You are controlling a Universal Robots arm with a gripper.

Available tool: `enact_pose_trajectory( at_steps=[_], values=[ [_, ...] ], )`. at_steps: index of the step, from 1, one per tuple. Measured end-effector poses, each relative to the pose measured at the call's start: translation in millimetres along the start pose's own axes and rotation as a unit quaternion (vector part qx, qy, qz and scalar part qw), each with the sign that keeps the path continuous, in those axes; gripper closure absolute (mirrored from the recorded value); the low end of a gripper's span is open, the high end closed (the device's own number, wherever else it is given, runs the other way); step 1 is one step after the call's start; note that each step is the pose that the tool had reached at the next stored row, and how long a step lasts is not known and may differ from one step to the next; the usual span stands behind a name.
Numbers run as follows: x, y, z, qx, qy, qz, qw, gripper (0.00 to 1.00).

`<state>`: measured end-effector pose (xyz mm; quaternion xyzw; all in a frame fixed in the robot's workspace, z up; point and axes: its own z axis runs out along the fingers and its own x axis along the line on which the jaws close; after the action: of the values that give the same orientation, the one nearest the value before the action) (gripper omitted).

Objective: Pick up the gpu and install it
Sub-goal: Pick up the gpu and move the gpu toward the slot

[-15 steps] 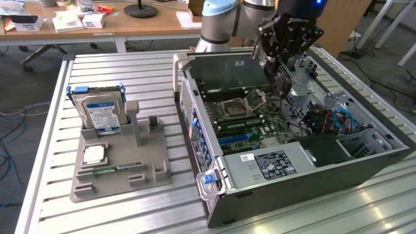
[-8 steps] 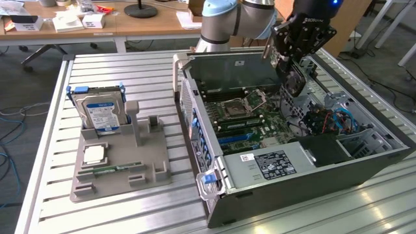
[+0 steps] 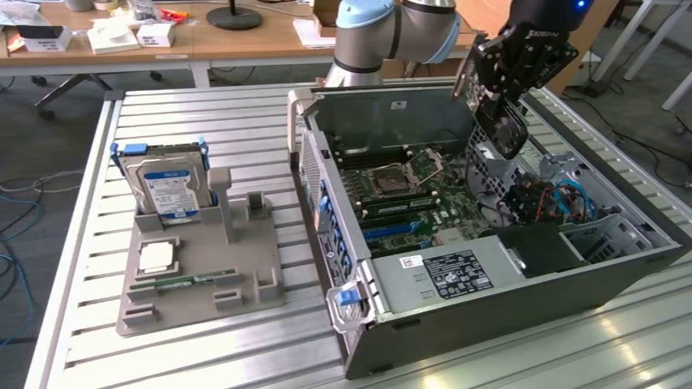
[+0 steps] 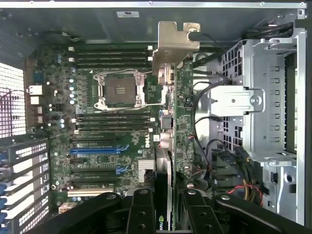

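Gpu (image 3: pixel 501 128) clamped in claw (image 4: pixel 168 196), long axis near-upright, bracket (image 4: pixel 173 41) end up

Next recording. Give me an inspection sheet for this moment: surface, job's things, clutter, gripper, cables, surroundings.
Surface: slatted metal table carrying a grey fixture tray and the open computer case.
Job's things: the gpu hangs above the motherboard inside the case, not seated in a slot.
Clutter: hard drive upright in the tray; memory stick lying flat in it.
Grippers: gripper over the case, jaws shut on the gpu.
Cables: blue and red cables inside the case.
Surroundings: wooden desk behind the table, with small boxes; floor cables at the exterior view's left.
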<state>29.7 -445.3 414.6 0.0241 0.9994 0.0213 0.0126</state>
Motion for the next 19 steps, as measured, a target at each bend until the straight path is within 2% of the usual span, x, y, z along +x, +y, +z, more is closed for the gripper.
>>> enact_pose_trajectory(
  at_steps=[9, 19],
  values=[
    [-2.3, 0.1, 0.1, 0.0, 0.0, 0.0, 1.0, 0.74],
    [-14.9, 0.7, 0.5, -0.0001, 0.0, 0.0, 1.0, 0.74]
  ],
)
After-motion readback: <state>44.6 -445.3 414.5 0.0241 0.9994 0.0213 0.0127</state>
